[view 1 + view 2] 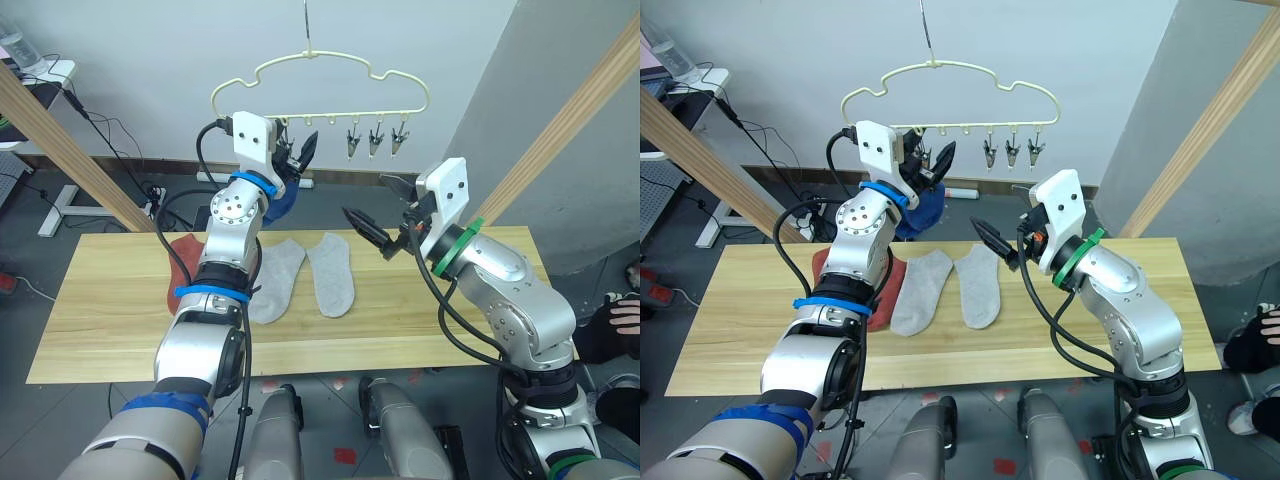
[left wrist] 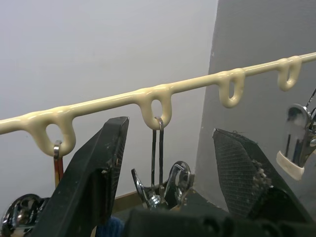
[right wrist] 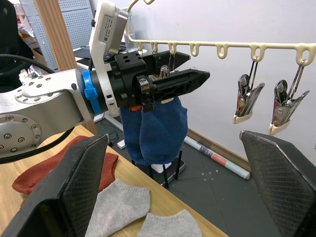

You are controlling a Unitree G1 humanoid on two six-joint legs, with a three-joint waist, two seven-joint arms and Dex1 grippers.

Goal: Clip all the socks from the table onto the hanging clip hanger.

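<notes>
The cream clip hanger (image 1: 320, 68) hangs above the far edge of the table (image 1: 110, 320). My left gripper (image 1: 303, 149) is raised to its bottom bar, open, with a metal clip (image 2: 159, 185) between the fingers. Two blue socks (image 3: 154, 129) hang from the bar just under that gripper. Three bare clips (image 1: 377, 141) hang further right. Two light grey socks (image 1: 278, 277) (image 1: 333, 272) lie side by side mid-table. Two rust-red socks lie to their left, partly hidden by my left arm. My right gripper (image 1: 365, 196) hovers open above the table's right half, holding nothing.
Thick wooden poles slant up on both sides (image 1: 62, 140) (image 1: 575, 125). Cables and a white desk (image 1: 45, 75) lie behind the table on the left. A person's hand (image 1: 625, 316) shows at the right edge. A paper roll (image 3: 217, 157) lies on the floor by the wall.
</notes>
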